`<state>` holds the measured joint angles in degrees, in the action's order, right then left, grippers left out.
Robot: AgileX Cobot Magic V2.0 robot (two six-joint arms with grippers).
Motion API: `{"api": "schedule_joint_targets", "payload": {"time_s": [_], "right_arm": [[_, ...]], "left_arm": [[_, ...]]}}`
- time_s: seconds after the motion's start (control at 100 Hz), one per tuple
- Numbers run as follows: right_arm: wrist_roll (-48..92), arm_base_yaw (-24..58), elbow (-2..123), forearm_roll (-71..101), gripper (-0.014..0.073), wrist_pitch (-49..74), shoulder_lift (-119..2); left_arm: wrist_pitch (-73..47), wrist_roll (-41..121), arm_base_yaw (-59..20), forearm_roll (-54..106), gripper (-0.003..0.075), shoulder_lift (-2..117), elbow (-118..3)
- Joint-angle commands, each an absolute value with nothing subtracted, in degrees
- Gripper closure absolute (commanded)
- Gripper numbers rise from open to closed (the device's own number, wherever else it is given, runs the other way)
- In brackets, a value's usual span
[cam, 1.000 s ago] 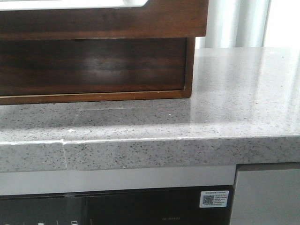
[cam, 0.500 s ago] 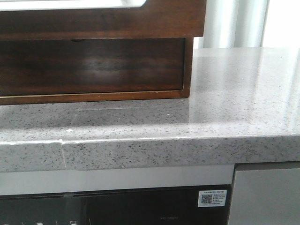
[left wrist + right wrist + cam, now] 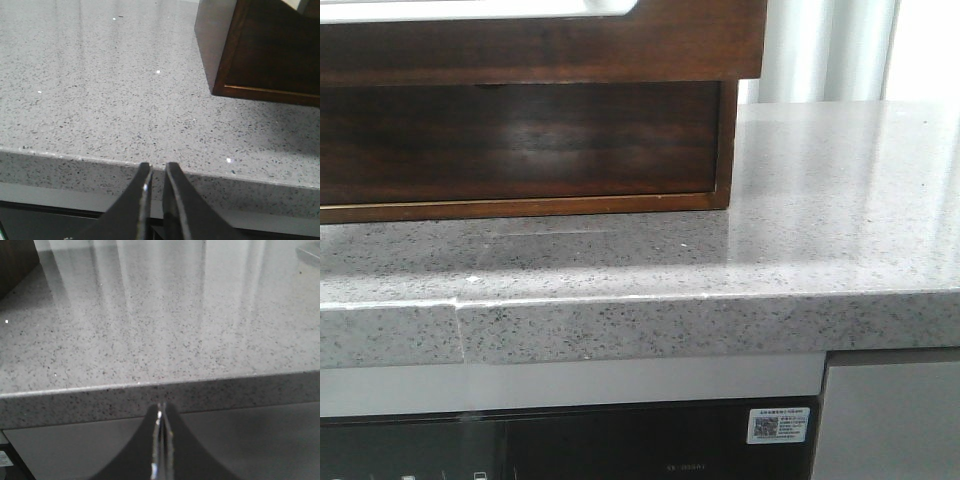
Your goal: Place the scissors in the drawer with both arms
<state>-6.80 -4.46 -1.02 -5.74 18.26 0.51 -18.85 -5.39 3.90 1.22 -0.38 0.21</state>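
Only showing, in the front view, the wooden cabinet sitting on the speckled grey countertop, with the drawer filling its lower front and shut flush; no arms appearing there. Showing the left gripper from its wrist, fingers nearly together with a narrow gap, holding nothing, hanging just off the counter edge near the cabinet corner. Showing the right gripper pressed closed, empty. Not showing the scissors anywhere.
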Motion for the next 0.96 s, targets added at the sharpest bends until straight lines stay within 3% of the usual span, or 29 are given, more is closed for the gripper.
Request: {"api": "schedule_joint_targets", "payload": {"time_s": [0.0, 0.95], "right_arm": [[-5.43, -4.75, -1.66, -5.79, 0.0699, 17.31, 1.7], [-4.21, -4.75, -1.66, -5.79, 0.0699, 17.31, 1.7]], "left_arm": [[-16.22, -5.81, 3.88, 1.19, 0.0717, -2.24, 1.17], [-16.22, -5.81, 3.88, 1.19, 0.0717, -2.24, 1.17]]}}
